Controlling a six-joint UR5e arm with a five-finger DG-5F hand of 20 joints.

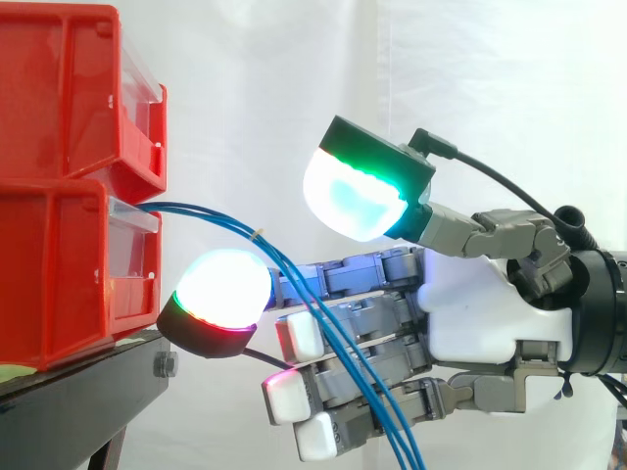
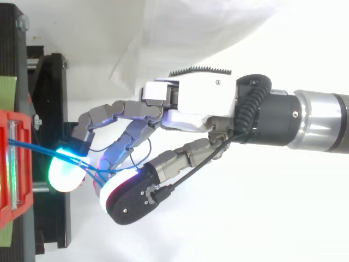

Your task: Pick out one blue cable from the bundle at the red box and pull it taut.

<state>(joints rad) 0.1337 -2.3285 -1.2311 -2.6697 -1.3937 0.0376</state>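
Thin blue cables (image 1: 338, 352) out from front of lower red plastic bin (image 1: 49, 274), arcing out & dropping rightward across front of hand (image 1: 470, 304) in side view, crossing its straight fingers. Seen from top, cables (image 2: 38, 150) passing over lit pad nearest bin, then on among fingers.

Hand wide: thumb pad (image 1: 358, 196), cyan-green, raised well apart from fingers; no pinch on cables seen. Foremost finger pad (image 1: 223, 289), white w/ green-red rim, just beside bin front, above edge of black stand (image 1: 78, 392).

Open room to right & below; white curtain (image 1: 245, 98) behind.

Upper red plastic bin (image 1: 59, 98) stacked on lower. Contents of both: can't tell.
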